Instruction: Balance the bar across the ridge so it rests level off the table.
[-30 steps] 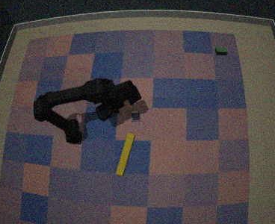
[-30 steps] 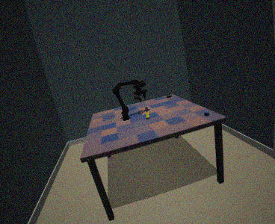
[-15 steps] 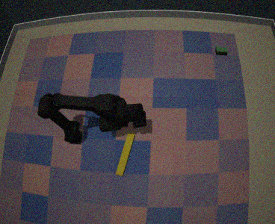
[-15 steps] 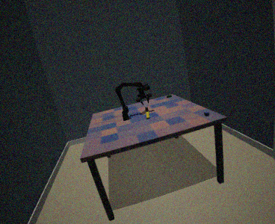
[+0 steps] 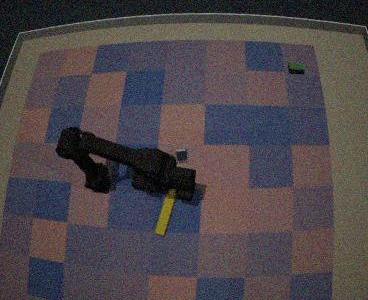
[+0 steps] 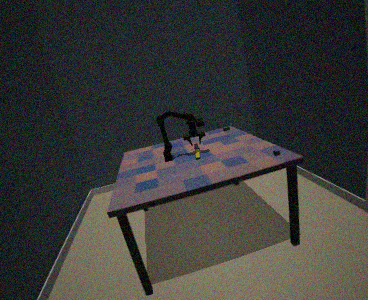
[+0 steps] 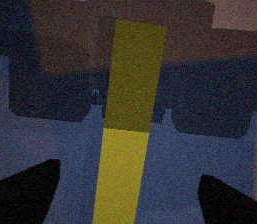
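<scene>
Top view, from left to right: the black arm (image 5: pixel 109 155) reaches from its base on the left part of the checkered table (image 5: pixel 354 130) toward the middle, and its gripper (image 5: pixel 184 185) hangs over the upper end of the yellow bar (image 5: pixel 165 215). The bar lies flat on a blue square, slanting down and slightly left, its lower end free of the arm. Just above the gripper sits a small dark block with a pale top face, the ridge (image 5: pixel 182 154), apart from the bar and not touching it. Far off toward the upper right corner lies a small green block (image 5: pixel 297 68), near the table's right edge. No writing, brand or label can be read on anything here; the pictures are dim and grainy. Wide stretches of pink and blue squares lie to the right of the bar and below it, with the pale floor showing beyond the table's edge. Wrist view shows the bar (image 7: pixel 128 125) running lengthwise up the centre, with the two dark fingertips at the lower left and lower right corners, standing wide apart on either side and well clear of it, so the gripper (image 7: pixel 128 200) is spread and grips nothing.
</scene>
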You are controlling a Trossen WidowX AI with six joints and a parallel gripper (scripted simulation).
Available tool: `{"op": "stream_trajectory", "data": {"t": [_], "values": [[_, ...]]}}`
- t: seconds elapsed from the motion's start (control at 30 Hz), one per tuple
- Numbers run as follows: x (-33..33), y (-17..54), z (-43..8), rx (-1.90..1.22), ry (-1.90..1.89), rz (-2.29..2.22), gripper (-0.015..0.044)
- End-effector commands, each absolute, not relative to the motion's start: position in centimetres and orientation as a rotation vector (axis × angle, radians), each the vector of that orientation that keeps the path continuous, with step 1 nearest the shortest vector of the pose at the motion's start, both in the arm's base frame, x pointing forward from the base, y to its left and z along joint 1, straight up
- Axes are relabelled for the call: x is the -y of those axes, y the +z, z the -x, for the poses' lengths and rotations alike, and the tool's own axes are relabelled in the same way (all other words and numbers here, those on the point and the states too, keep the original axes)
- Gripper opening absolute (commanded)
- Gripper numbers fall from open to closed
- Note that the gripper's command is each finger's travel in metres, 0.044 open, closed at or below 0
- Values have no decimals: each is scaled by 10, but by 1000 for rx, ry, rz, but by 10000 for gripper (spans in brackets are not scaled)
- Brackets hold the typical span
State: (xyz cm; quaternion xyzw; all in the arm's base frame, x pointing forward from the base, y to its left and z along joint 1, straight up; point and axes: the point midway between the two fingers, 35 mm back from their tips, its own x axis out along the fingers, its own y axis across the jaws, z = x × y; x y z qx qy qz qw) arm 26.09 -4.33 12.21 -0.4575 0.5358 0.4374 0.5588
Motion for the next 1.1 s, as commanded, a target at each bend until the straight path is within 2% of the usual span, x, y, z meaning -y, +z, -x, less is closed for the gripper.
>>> {"op": "stream_trajectory", "data": {"t": [0.0,0.3,1.07], "values": [[46,117,-260,-1284,1026,1063,315],[46,74,-262,-1284,1027,1063,315],[46,48,-262,-1285,1027,1063,315]]}}
